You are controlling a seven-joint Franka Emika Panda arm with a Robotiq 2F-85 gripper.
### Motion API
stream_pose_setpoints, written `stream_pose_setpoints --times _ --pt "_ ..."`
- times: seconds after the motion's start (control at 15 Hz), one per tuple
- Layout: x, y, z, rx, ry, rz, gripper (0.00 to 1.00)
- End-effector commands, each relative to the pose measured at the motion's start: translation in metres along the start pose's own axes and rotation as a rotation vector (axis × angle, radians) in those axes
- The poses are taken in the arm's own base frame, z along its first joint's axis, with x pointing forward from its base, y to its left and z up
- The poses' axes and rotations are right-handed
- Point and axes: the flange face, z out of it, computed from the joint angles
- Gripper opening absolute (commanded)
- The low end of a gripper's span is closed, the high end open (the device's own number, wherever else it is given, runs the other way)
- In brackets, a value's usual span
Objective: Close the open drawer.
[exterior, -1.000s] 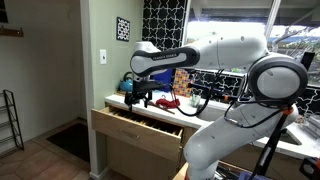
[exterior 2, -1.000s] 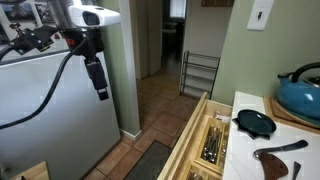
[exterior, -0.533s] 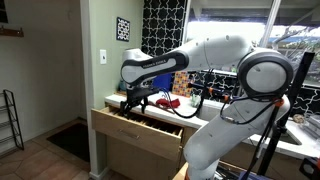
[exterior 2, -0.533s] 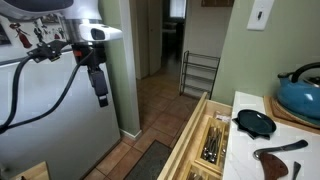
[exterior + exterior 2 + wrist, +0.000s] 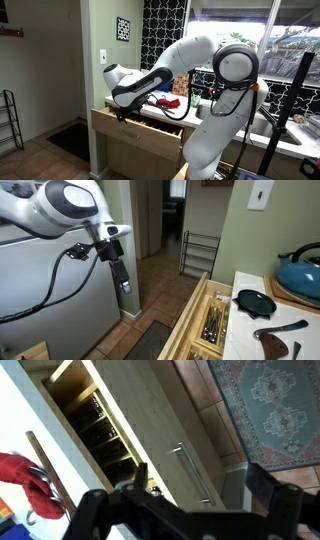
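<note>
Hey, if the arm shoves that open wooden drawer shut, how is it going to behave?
The drawer looks like stiff wood, so it probably won't flex under a push. It spans the cabinet's width, so an off-centre shove may skew and jam it. The cutlery in its dividers likely adds some weight and may rattle.

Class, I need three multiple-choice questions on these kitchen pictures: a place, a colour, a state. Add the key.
1. Where is the claw?
A. inside the drawer
B. in front of it, over the floor
C. on the counter

2. The kettle is
A. red
B. white
C. blue

3. The drawer is
A. open
B. shut
C. taken out

Key: 1 B, it hangs clear of the drawer front; 2 C, its body is blue; 3 A, utensils show inside.
</note>
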Motion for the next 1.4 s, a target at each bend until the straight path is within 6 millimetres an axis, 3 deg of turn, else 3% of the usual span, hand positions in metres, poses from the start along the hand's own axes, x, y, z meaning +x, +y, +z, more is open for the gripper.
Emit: stream_pose_setpoints --times 0.0,0.47,0.53,1.13,1.33 --pt "0.022 -0.008 0.033 -0.078 0.001 0.027 1.0" --pt "0.044 -0.012 0.087 -0.141 -0.064 0.03 1.0" --pt "0.037 -0.006 0.076 -0.128 -0.061 0.025 1.0" --pt "0.037 -0.009 0.074 -0.156 -0.064 0.019 1.0" --pt "0.035 -0.022 0.092 -0.305 -0.087 -0.051 1.0"
